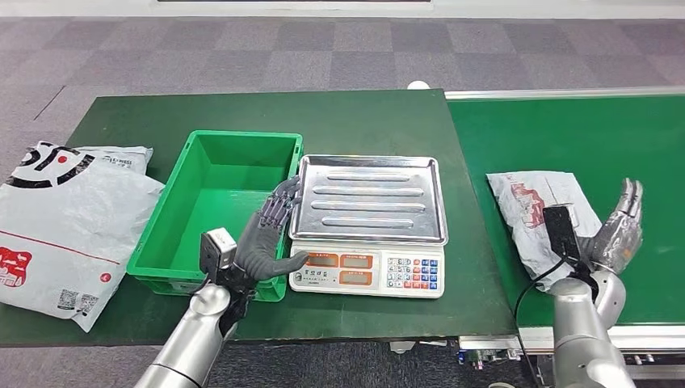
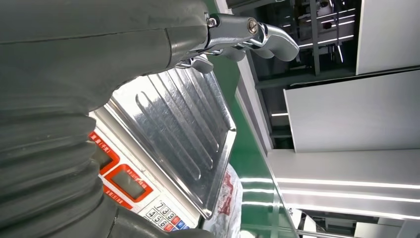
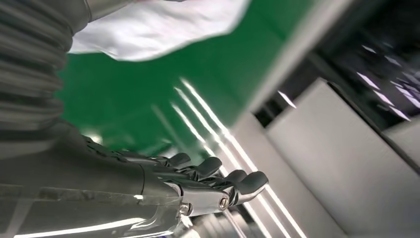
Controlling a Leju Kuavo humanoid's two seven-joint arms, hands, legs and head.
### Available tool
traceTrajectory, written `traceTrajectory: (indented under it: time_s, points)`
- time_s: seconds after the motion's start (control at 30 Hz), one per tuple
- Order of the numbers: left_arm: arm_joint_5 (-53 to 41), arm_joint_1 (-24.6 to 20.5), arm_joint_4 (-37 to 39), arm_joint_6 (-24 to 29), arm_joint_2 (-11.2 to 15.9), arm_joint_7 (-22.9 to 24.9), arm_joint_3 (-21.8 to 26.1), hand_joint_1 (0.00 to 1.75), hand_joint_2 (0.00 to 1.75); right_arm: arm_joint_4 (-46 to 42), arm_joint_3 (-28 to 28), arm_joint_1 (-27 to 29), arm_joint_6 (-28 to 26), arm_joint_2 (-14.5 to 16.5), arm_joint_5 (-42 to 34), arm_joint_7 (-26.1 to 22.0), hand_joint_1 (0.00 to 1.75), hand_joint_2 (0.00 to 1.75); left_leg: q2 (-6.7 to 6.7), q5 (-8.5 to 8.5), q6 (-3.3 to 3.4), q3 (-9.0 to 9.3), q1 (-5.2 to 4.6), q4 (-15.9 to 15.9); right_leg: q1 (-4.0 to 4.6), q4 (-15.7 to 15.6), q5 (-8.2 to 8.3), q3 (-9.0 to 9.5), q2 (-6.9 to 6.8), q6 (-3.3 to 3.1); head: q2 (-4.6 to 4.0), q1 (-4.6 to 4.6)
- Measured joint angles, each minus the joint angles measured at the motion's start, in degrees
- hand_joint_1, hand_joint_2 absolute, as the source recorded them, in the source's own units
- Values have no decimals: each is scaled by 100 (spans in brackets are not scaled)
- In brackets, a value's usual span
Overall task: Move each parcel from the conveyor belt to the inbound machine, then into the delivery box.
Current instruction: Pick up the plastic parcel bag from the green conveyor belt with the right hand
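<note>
Parcel on belt: a crumpled white plastic mailer bag with red print [image 1: 540, 212] lies flat on the green conveyor belt [image 1: 582, 137], near the belt's left edge and just beside the right hand; its white film also shows in the right wrist view [image 3: 158, 25].
Right hand: the right hand [image 1: 618, 230] stands upright over the belt on the far side of the parcel from the scale, fingers straight and a little apart, holding nothing; the fingertips [image 3: 247, 181] are held off the belt with nothing between them.
Left hand: the left hand [image 1: 271, 234] hovers over the gap between the crate and the scale, fingers extended and spread, thumb pointing towards the scale's display, empty.
Inbound machine: a white electronic scale with a ribbed steel tray [image 1: 367, 198] and red-framed displays sits on the dark green tabletop [image 1: 363, 109], nothing on the tray; the tray also shows in the left wrist view [image 2: 183, 134].
Delivery box: an empty green plastic crate [image 1: 161, 234] stands touching or just beside the scale's left side.
Other parcels: large white mailer bags with black and red print [image 1: 65, 218] lie at the tabletop's left end.
</note>
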Motion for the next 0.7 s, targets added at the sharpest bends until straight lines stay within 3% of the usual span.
traceTrajectory:
  time_s: [0.07,0.1,0.2,0.27,0.7]
  points:
    - [-11,-2,-15,-24,-4,0,38,0,175,-188,105,36,22,81,32,-16,0,175,2,0,0,0,0,0,0,0,0,0,2,0,0,0]
    - [-26,-6,-20,-33,-5,0,49,0,175,-208,183,34,225,101,249,249,0,175,3,0,0,0,0,0,0,0,0,0,3,0,0,1]
    - [-93,-49,-18,-61,-9,1,60,0,175,44,511,-39,1403,71,1250,2069,0,175,7,0,1,2,-1,2,-1,0,1,-2,6,1,0,1]
    - [-115,-87,-5,-69,-16,1,60,0,175,261,674,-48,1835,51,1496,3077,0,175,-5,4,5,-4,-5,3,-4,-1,2,-2,-8,2,0,2]
    - [-118,-251,152,-70,-18,2,64,0,175,939,946,-240,2478,-80,1518,3541,0,175,-5,7,5,-7,-7,3,-5,0,3,-7,-4,3,0,2]
